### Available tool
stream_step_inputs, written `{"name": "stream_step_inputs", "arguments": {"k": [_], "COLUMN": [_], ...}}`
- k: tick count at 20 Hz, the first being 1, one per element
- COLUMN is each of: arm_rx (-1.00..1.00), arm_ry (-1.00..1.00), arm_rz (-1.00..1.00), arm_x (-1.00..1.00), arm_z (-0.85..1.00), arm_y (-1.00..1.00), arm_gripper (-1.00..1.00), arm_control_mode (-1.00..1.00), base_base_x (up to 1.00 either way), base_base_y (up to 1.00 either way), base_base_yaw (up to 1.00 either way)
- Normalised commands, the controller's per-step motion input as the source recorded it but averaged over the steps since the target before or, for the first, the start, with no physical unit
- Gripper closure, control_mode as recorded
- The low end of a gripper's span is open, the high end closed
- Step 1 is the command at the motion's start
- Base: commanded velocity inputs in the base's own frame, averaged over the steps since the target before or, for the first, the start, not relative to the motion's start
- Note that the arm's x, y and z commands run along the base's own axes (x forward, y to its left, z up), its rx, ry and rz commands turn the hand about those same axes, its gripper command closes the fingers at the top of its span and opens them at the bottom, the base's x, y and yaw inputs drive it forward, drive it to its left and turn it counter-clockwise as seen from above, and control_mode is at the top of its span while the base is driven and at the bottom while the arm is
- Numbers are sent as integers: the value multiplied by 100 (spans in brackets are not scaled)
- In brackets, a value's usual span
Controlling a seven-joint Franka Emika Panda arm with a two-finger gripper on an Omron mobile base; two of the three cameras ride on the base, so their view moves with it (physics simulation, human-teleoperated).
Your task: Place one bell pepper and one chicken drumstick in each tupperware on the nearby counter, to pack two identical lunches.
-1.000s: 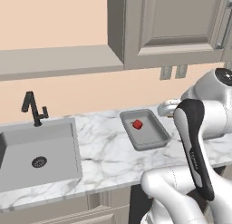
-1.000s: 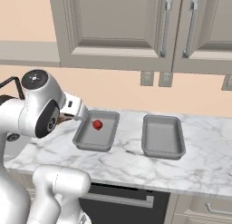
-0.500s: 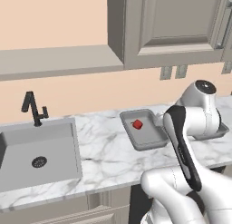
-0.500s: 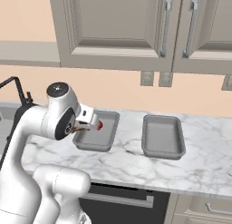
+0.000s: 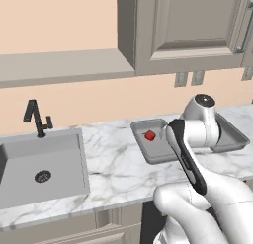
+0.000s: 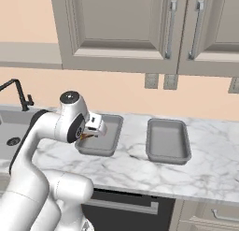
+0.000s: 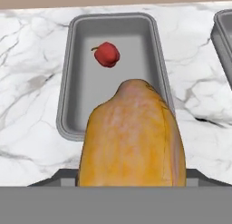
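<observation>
One golden chicken drumstick (image 7: 132, 137) hangs above the pepper's tupperware (image 7: 72, 89).

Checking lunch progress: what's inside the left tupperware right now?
One red bell pepper lies inside the left tupperware, toward its far end. The held golden chicken drumstick covers the tray's near right corner, so nothing there can be seen.

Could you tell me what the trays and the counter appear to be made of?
Trays: plain matte grey, probably plastic or dull metal; even colour, soft shading, no sharp reflections, so the look leaves it open. Counter: looks like polished white marble, going by the irregular grey veins running across the top.
</observation>
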Motion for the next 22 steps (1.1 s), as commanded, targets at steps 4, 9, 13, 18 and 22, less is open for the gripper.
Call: {"name": "stream_step_inputs", "arguments": {"k": [4,9,13,18,22], "arm_rx": [-2,-2,-2,-2,-1], "arm_ry": [3,3,3,3,3], "arm_rz": [0,0,0,0,0], "arm_x": [45,43,43,42,42], "arm_z": [-44,-41,-39,-37,-36], "arm_y": [0,0,0,0,0], "arm_gripper": [100,100,100,100,100], "arm_control_mode": [-100,-100,-100,-100,-100], "base_base_x": [0,0,0,0,0], "base_base_y": [0,0,0,0,0], "base_base_yaw": [0,0,0,0,0]}}
